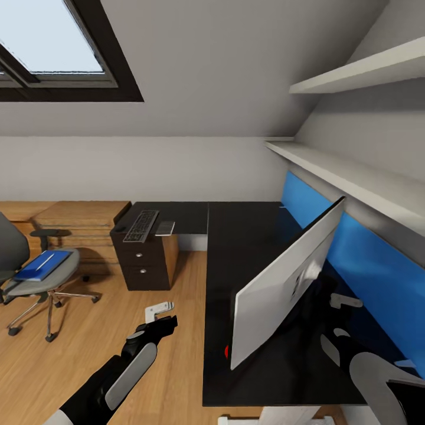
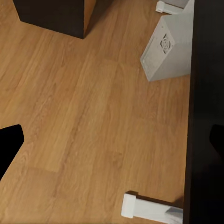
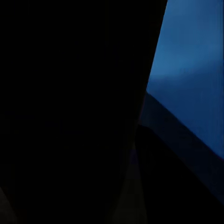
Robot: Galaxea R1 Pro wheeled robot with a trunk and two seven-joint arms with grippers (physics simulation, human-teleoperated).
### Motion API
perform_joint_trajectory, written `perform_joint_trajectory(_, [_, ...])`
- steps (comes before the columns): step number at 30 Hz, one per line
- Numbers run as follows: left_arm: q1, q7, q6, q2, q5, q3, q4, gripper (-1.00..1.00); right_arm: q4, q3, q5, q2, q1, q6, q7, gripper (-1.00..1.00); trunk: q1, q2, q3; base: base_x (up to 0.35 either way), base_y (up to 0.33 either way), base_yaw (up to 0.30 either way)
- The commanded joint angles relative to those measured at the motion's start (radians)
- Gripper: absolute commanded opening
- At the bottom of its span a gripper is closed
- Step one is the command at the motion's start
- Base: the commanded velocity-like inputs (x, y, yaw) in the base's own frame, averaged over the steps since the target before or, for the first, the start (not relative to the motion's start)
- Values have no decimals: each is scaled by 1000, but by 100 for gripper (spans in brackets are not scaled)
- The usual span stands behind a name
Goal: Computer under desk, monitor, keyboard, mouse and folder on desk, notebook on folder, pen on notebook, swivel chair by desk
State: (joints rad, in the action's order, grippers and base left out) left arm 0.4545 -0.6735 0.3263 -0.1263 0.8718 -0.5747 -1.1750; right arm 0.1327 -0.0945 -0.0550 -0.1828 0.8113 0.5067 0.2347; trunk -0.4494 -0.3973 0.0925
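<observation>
we note the monitor (image 1: 283, 283) standing on the black counter (image 1: 248, 236), turned edge-on so its pale back faces us, with a red dot low at its near corner; it sits close to the blue wall panel (image 1: 366, 254), which probably keeps the front of the counter free for the other items. the keyboard (image 1: 140, 226) lies on the far wing of the counter above the drawers (image 1: 141, 265), with a small flat pale grey item, which we take to be the notebook (image 1: 165, 228), just beside it; it is well apart from the monitor, so that step looks undone. the folder (image 1: 42, 264) rests on the seat of the swivel chair (image 1: 41, 277), which stands off on the wood floor (image 1: 88, 354), apart from the counter. in the left wrist view the computer (image 2: 168, 46) sits on the floor at the counter edge, partly tucked under. the left pincer (image 1: 158, 308) hangs over the floor, empty, fingers apparently spread. the right pincer (image 1: 345, 301) is behind the monitor near its back; we cannot tell whether it is spread or pinching. mouse and pen: not identified.
</observation>
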Motion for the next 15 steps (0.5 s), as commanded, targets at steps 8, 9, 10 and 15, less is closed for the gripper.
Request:
perform_joint_trajectory(8, [1,-8,2,-1,4,-2,-1,100,2,-1,-2,0,2,6,-5,-100,-1,-3,2,189,-174,0])
perform_joint_trajectory(9, [1,-8,2,-1,4,-2,-1,100,2,-1,-2,0,2,6,-5,-100,-1,-3,2,201,-180,0])
perform_joint_trajectory(10, [1,-8,2,-1,4,-2,-1,100,2,-1,-2,0,2,6,-5,-100,-1,-3,2,198,-160,0])
perform_joint_trajectory(15, [1,-8,2,-1,2,-2,-2,100,1,-1,-2,0,2,6,-6,-100,-1,-3,2,206,-78,0])
